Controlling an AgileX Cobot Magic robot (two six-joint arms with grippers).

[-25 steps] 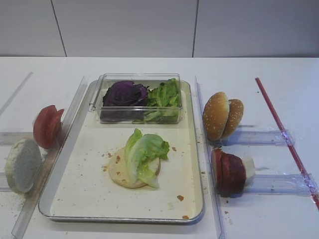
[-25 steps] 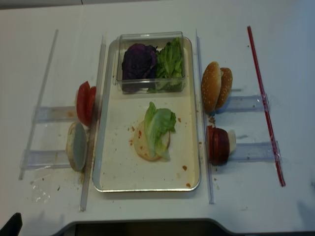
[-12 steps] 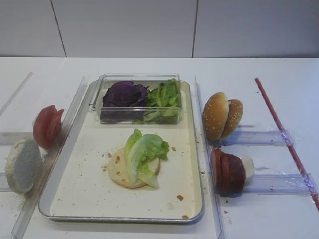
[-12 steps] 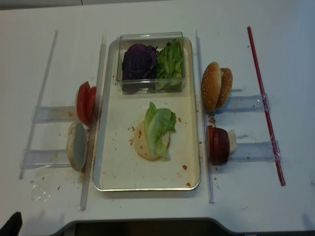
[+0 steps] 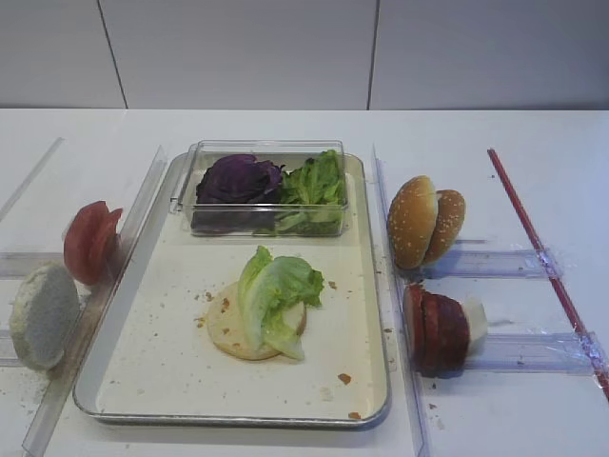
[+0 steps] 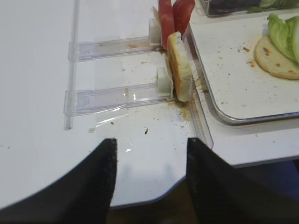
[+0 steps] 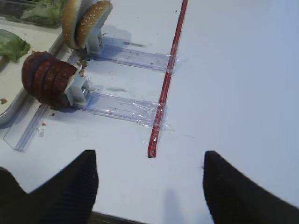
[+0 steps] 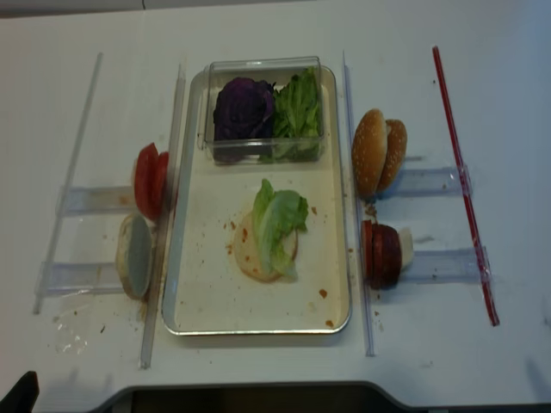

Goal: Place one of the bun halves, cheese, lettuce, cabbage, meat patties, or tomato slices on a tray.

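Lettuce leaf [image 5: 274, 297] lies on a flat bun disc [image 5: 231, 335] in the middle of the tray [image 5: 228, 417], both grippers drawn back and spread with nothing between the fingers.

Bare cream surface rings the disc on the near and side parts; the far end is filled by a clear plastic box [image 5: 264, 152] of cabbage [image 5: 236, 181] and more greens. Clear rails flank the tray's long rims. Left of it, tomato slices [image 5: 89, 242] and another bun disc [image 5: 42, 315] stand on edge. To the right stand sesame bun halves [image 5: 423, 221], then meat patties [image 5: 436, 330] with a white holder block against them, and a red strip [image 5: 542, 257] beyond. The right gripper [image 7: 149, 186] and left gripper [image 6: 150, 179] hover over bare table at the near edge.
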